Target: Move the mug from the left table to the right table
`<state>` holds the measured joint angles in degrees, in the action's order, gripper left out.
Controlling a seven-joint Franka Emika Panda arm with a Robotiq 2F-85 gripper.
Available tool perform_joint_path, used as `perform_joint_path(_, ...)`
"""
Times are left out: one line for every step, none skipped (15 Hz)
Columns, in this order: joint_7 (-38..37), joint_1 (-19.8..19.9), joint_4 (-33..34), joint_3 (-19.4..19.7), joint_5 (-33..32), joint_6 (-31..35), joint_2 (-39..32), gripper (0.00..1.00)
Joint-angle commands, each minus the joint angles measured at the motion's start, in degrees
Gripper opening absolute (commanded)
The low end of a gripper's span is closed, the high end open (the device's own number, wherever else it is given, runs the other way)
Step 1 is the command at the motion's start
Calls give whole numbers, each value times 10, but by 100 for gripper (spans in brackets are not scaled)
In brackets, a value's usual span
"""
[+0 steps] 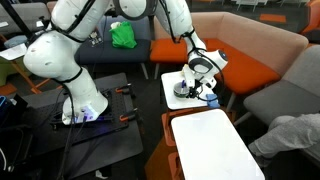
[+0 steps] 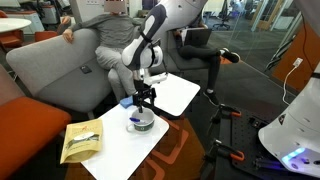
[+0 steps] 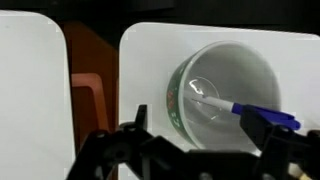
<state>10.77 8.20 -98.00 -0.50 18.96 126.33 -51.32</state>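
The grasp is being prepared: the gripper point(image 2: 143, 106) is being held released, empty, just above the mug point(image 3: 215, 95), right of centre on the left table point(image 1: 171, 84) worktop. Lowering and clenching are being called for next.

No words or numbers can be read in any of the views. In the wrist view the mug point(image 3: 232, 78) has a thin coloured band low on its outer side (it could be a pattern or letters, but it is too blurry to tell). In an exterior view the tan packet point(image 2: 82, 140) has a pale patch on its front, and it is much too small to read.
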Motion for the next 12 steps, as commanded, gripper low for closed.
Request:
perform_joint_path(-30,-2,51,-3,-24,-48,-37,100)
perform_joint_path(-36,-6,57,0,-29,-52,-45,100)
perform_joint_path(-39,-7,59,1,-35,-53,-49,100)
perform_joint_path(-41,-11,59,4,-45,-47,-52,96)
perform_joint_path(-39,-9,60,3,-52,-45,-56,91)
perform_joint_path(-34,-6,59,1,-55,-42,-57,86)
perform_joint_path(-32,-4,60,1,-59,-40,-58,71)
perform_joint_path(-24,-2,59,-2,-63,-39,-58,63)
perform_joint_path(-20,-1,59,-3,-66,-39,-56,56)
perform_joint_path(-20,-1,59,-4,-68,-38,-55,46)
perform_joint_path(-20,-2,60,-4,-70,-38,-55,39)
perform_joint_path(-21,-2,64,-5,-72,-42,-56,31)
